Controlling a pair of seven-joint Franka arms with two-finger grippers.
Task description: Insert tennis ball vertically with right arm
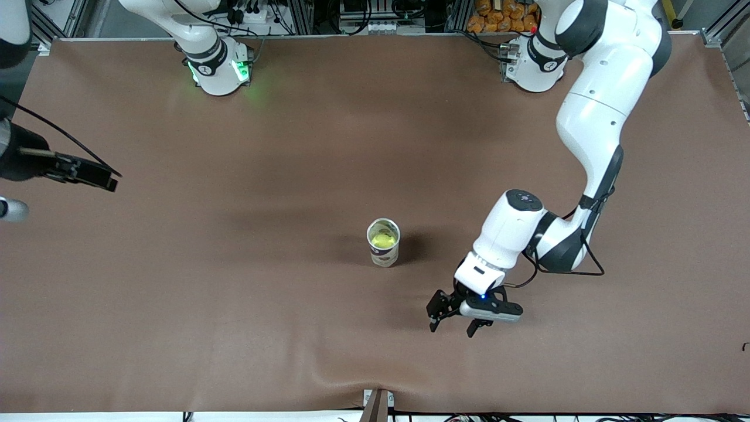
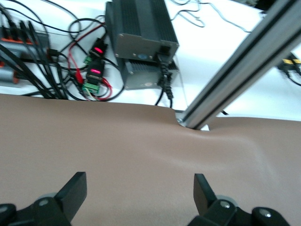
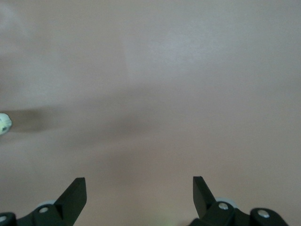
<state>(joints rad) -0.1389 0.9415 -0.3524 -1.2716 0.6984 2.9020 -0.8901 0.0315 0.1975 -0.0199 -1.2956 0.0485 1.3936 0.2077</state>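
Observation:
A yellow-green tennis ball sits inside an upright open tube in the middle of the brown table. My right gripper hangs over bare mat near the right arm's end of the table, well away from the tube. In the right wrist view it is open and empty, and a sliver of the tube shows at the picture's edge. My left gripper is well above bare mat beside the tube, open and empty, as the left wrist view also shows.
An aluminium post stands at the table's edge nearest the front camera, where the mat bulges; it shows in the left wrist view with a black electronics box and cables. The arms' bases stand along the farthest edge.

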